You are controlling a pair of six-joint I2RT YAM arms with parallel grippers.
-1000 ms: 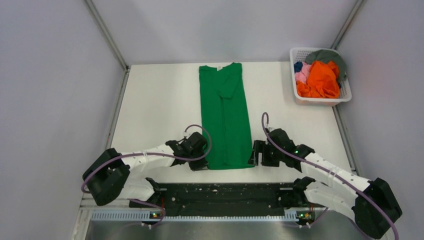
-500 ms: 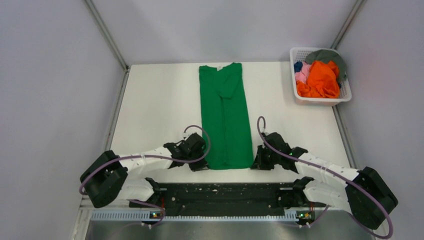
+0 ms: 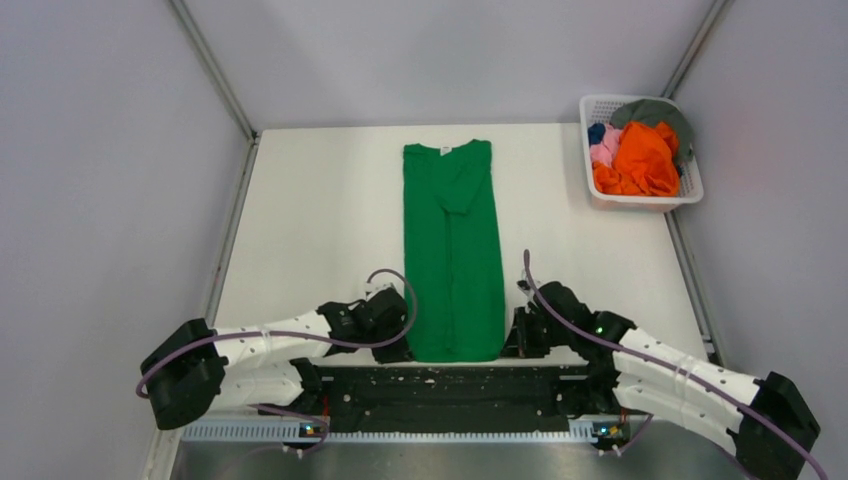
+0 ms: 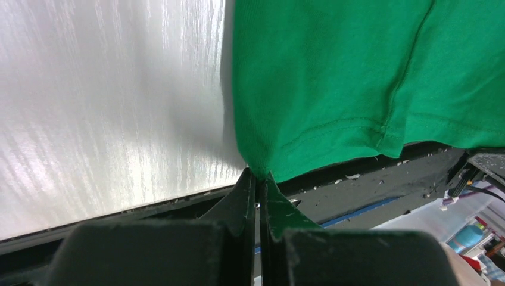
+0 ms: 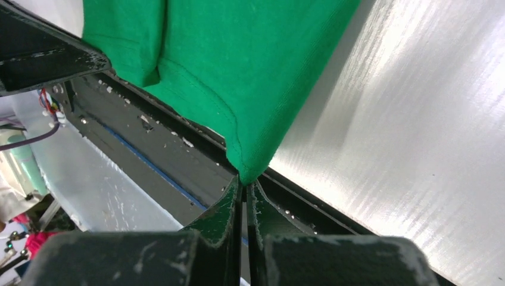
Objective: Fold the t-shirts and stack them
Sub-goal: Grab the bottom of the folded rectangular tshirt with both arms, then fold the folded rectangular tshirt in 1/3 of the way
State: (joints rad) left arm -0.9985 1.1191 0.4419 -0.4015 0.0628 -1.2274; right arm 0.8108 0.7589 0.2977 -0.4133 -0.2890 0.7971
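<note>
Near edge, wrist views. I see the left jaws pressed together on the near-left hem corner of the green t-shirt (image 4: 357,71). The cloth runs straight out of their tips, with no gap showing between the tips. The right jaws are likewise clamped on the near-right hem corner of the same shirt (image 5: 238,59), and the stitched hem runs away from their tips to the left of that view. Below both corners lies the dark rail (image 4: 369,185) that borders the worktop (image 4: 107,89).

Overhead view. My left arm (image 3: 270,335) and right arm (image 3: 660,360) reach in low from either side, and their jaws flank the hem of the green t-shirt (image 3: 455,250). The shirt lies flat on the worktop (image 3: 320,220), folded lengthwise into a narrow strip. Its hem is at the near edge and its collar points away from me. A small white tag (image 3: 446,150) shows at the collar.

Far right corner. A white lattice basket (image 3: 645,201) stands well apart from the green shirt. It holds a heap of other t-shirts, orange (image 3: 645,158), pink (image 3: 604,148), blue (image 3: 596,131) and grey (image 3: 655,112), all crumpled together.
</note>
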